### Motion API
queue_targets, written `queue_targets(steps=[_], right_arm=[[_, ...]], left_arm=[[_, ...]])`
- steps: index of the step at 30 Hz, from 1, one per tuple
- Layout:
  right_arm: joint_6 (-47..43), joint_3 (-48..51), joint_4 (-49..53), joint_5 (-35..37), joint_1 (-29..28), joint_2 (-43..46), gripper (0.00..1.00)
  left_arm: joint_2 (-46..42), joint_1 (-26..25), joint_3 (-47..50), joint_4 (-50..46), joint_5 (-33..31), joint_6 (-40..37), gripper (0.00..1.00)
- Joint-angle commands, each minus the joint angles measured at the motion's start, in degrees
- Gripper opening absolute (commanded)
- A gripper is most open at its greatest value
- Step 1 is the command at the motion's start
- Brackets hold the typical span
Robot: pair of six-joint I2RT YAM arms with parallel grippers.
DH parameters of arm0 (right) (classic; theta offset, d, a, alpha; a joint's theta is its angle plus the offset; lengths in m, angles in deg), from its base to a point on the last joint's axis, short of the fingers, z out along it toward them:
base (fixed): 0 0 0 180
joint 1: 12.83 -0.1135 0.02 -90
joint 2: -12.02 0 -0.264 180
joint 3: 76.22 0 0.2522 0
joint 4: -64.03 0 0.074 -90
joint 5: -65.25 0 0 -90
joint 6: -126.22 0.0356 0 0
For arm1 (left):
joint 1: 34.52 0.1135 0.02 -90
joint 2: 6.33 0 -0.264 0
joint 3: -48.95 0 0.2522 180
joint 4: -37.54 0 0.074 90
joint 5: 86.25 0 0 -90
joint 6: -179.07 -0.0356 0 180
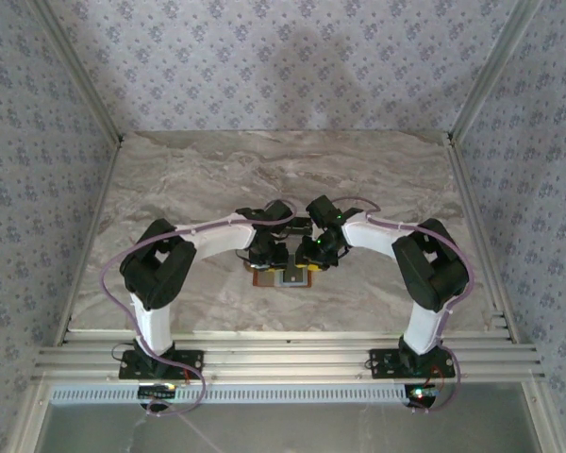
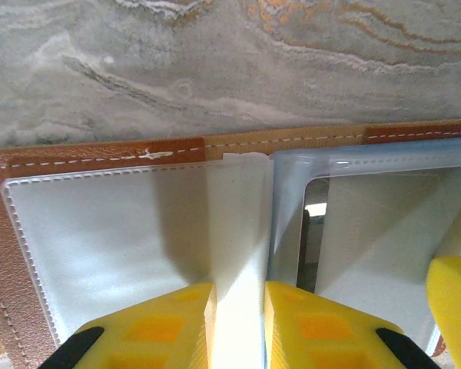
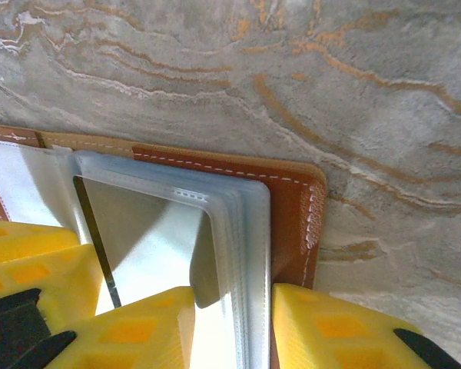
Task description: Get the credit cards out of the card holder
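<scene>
At the middle of the grey marble counter (image 1: 283, 170), the brown leather card holder (image 1: 281, 276) lies open. The yellow left fingers (image 2: 169, 323) stand slightly parted astride its clear plastic sleeves (image 2: 238, 200), gripping nothing, and so do the yellow right fingers (image 3: 138, 327). The credit cards, hard to make out, seem still sleeved. Next, 1 pair should pin while the other pinches a card edge.

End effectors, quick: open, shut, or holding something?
Left end effector: jaws slightly apart astride a clear sleeve; grip cannot be told.
Right end effector: jaws astride the sleeve stack; grip cannot be told.
</scene>
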Motion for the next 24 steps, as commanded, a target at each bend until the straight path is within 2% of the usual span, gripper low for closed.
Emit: queue_targets(steps=[1,10,17,24], right_arm=[[-0.34,0.44,2.86,1.69,-0.06,0.30,0.35],[0.20,0.83,3.72,2.31,0.13,3.55,0.38],[0.21,1.21,3.18,2.46,0.26,2.42,0.38],[0.10,1.93,1.89,2.05,0.30,0.07,0.37]], left_arm=[[-3.43,-0.25,-0.36,-3.09,-2.13,0.52,0.24],[-4.42,-0.24,-2.49,-0.91,1.60,1.14,0.26],[-1.37,-0.24,-2.67,0.86,4.22,0.91,0.27],[0.84,-0.33,-2.54,1.26,4.07,0.55,0.29]])
